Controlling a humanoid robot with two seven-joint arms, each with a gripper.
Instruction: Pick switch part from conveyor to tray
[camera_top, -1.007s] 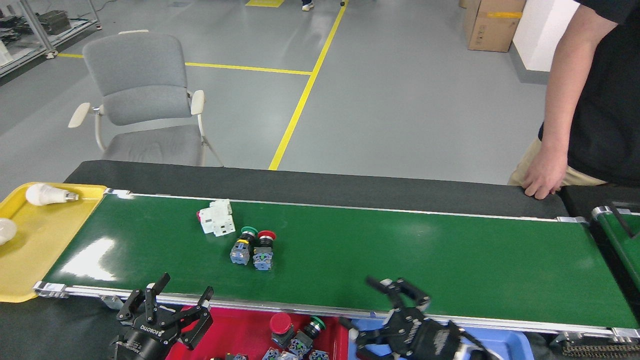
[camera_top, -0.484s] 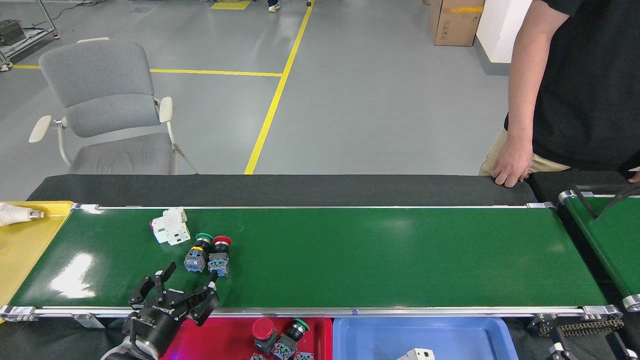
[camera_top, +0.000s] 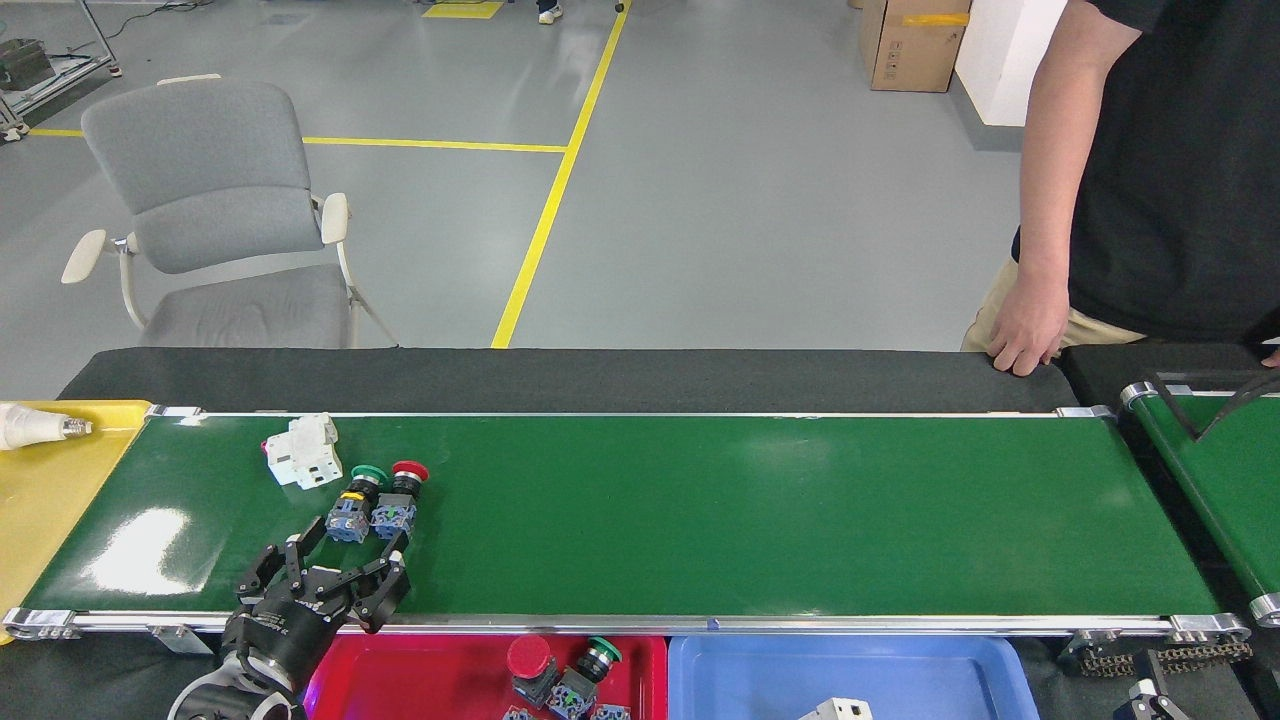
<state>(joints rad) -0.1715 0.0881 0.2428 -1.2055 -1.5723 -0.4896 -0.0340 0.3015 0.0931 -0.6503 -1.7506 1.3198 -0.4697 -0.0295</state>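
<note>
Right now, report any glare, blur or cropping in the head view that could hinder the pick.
Head view: sharp overall; a white glare patch sits on the conveyor near its left end, clear of the two switch parts; the left gripper is dark but its fingers read as spread; the red tray is cropped by the bottom edge; the right gripper is barely in frame.

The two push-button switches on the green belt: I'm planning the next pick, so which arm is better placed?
Left. The left gripper hovers open just in front of the red-capped switch and green-capped switch on the conveyor. Only a bit of the right arm shows, at the bottom right corner, far away.
</note>
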